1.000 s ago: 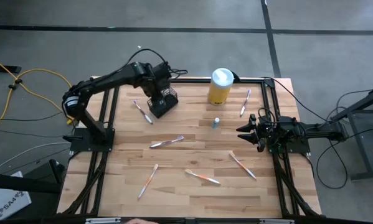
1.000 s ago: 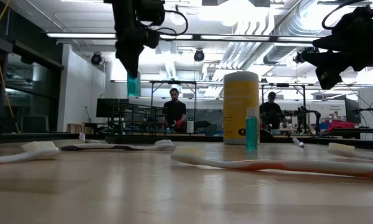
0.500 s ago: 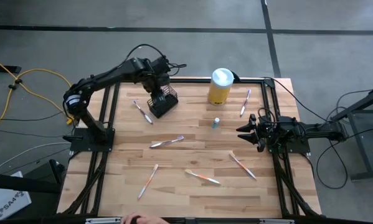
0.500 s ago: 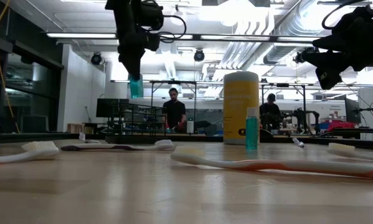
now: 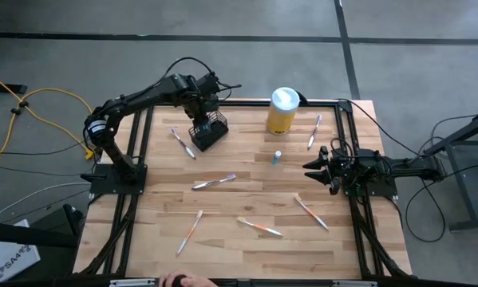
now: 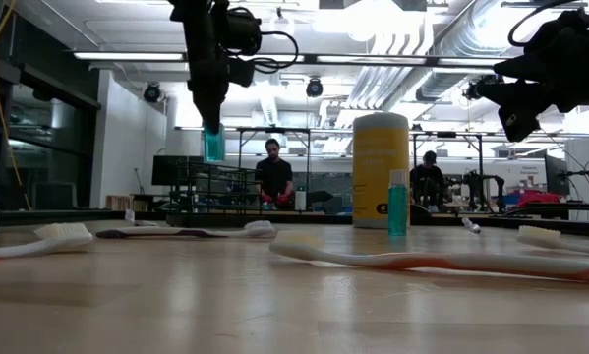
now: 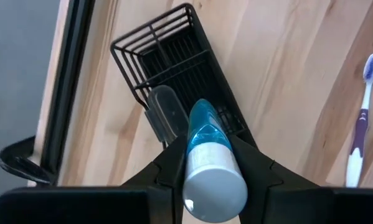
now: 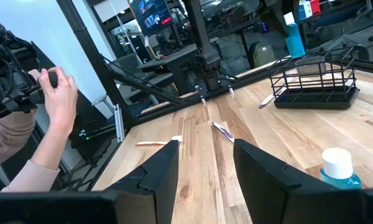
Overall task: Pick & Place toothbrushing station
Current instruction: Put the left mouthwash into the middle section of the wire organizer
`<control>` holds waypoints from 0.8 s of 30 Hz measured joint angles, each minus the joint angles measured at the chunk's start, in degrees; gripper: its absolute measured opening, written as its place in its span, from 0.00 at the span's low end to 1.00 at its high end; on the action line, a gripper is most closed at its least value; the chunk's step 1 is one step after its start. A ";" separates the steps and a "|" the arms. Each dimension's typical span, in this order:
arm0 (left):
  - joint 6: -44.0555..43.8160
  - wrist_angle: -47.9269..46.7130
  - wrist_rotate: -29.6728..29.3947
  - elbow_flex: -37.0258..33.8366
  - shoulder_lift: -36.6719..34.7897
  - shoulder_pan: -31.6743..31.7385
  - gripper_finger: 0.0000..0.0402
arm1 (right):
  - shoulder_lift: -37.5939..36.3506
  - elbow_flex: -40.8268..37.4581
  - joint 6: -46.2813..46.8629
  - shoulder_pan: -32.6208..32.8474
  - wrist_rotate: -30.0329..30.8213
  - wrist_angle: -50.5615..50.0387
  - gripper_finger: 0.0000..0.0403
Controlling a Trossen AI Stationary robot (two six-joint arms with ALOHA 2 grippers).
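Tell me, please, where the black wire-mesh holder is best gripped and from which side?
The toothbrushing station stands upright and open-topped, so probably come from above and pinch one thin wire wall at its top rim. The left gripper hovers above it but is full, shut on a blue tube.

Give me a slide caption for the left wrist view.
Left gripper holds a blue tube above the black wire-mesh holder.

Bright, even overhead lighting

Ceiling strip lights [image 6: 274,57] glare in the low view; the near toothbrush [image 6: 441,261] is blurred.
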 joint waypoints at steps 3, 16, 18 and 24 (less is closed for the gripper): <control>2.09 0.14 -0.52 -0.02 0.41 -0.26 0.21 | 0.00 0.01 0.01 -0.01 0.01 0.00 0.36; 10.88 2.18 -0.52 -0.02 2.20 -0.31 0.21 | -0.01 0.00 0.01 -0.02 0.01 -0.01 0.36; 12.13 2.65 -0.31 -0.04 2.54 -0.31 0.21 | 0.00 0.01 0.01 -0.02 0.01 0.00 0.36; 12.81 3.16 0.06 -0.04 3.08 -0.26 0.21 | -0.01 0.00 0.01 0.00 0.00 -0.01 0.36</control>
